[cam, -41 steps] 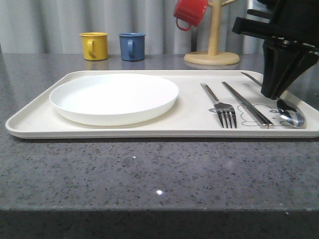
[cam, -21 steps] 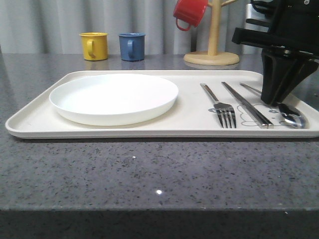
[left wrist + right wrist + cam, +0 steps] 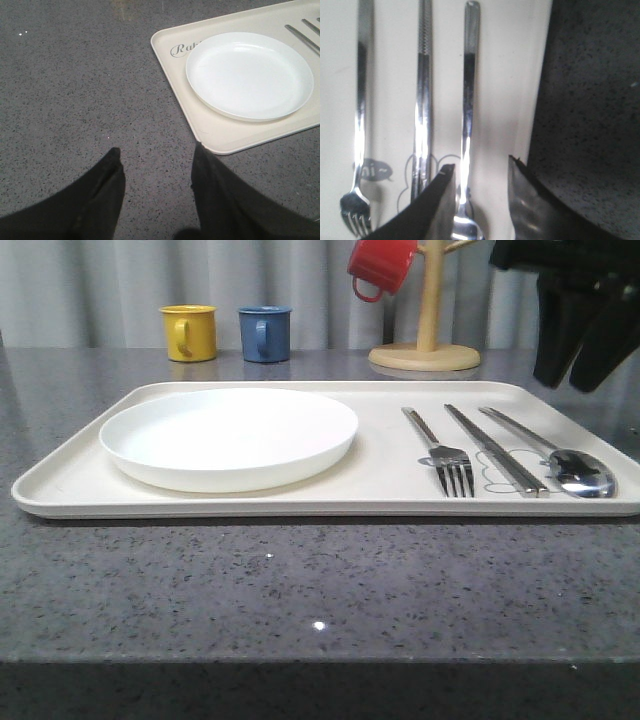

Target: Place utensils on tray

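The left gripper [image 3: 155, 165] hangs over bare counter [image 3: 300, 580] with its jaws spread and nothing between them; the tray [image 3: 210, 135] lies toward its 1 o'clock, and the white plate [image 3: 228, 436] fills the tray's left half.

On the tray's right half the fork [image 3: 443, 453], the chopsticks [image 3: 497, 449] and the spoon [image 3: 556, 450] lie side by side and apart. In the front view their long axes run from about 11 o'clock, handles at the far end, to 5 o'clock, working ends nearest the counter's front edge.

The right gripper [image 3: 577, 335] is parted and empty, raised clear above the tray's far right corner, with the spoon directly under it toward 6 o'clock. It is much the nearer arm to all three pieces.

By my reading, every utensil is already down, so the coming move is probably a retreat.

The front view crops the right gripper's upper body. The wrist view blurs the spoon's bowl [image 3: 465, 227], and cutlery partly hides the tray's drawing.
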### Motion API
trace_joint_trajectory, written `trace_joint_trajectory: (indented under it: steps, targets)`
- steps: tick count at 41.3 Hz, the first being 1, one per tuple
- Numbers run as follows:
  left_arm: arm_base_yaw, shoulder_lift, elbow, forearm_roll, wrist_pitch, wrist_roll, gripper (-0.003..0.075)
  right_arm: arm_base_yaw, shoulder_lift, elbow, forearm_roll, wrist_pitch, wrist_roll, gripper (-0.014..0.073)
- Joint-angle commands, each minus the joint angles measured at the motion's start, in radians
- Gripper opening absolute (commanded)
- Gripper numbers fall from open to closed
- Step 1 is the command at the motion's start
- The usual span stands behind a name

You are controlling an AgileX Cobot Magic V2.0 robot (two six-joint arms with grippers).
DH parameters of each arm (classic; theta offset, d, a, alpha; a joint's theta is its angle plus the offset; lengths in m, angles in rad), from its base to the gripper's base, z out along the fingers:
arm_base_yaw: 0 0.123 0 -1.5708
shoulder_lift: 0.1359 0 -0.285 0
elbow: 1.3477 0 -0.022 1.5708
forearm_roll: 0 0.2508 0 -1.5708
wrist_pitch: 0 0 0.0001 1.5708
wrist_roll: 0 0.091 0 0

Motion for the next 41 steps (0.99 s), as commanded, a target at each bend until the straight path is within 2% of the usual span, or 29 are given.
trace_joint_trajectory:
  steps: [1, 15, 31, 41]
  targets:
    - [-0.006, 0.008, -0.025, -0.002, -0.072, -0.009, 0.0313, -0.002, -0.134, -0.024, -0.008, -0.01, -0.077, 0.029]
    - [-0.006, 0.008, -0.025, -0.002, -0.072, -0.009, 0.0313, -0.002, -0.514, 0.13, -0.029, -0.044, -0.182, 0.029]
    - [-0.006, 0.008, -0.025, -0.002, -0.072, -0.009, 0.0313, -0.002, -1.029, 0.45, -0.058, -0.132, -0.19, 0.029]
    - [-0.006, 0.008, -0.025, -0.002, -0.072, -0.009, 0.0313, -0.002, -1.244, 0.582, -0.084, -0.136, -0.19, 0.0289]
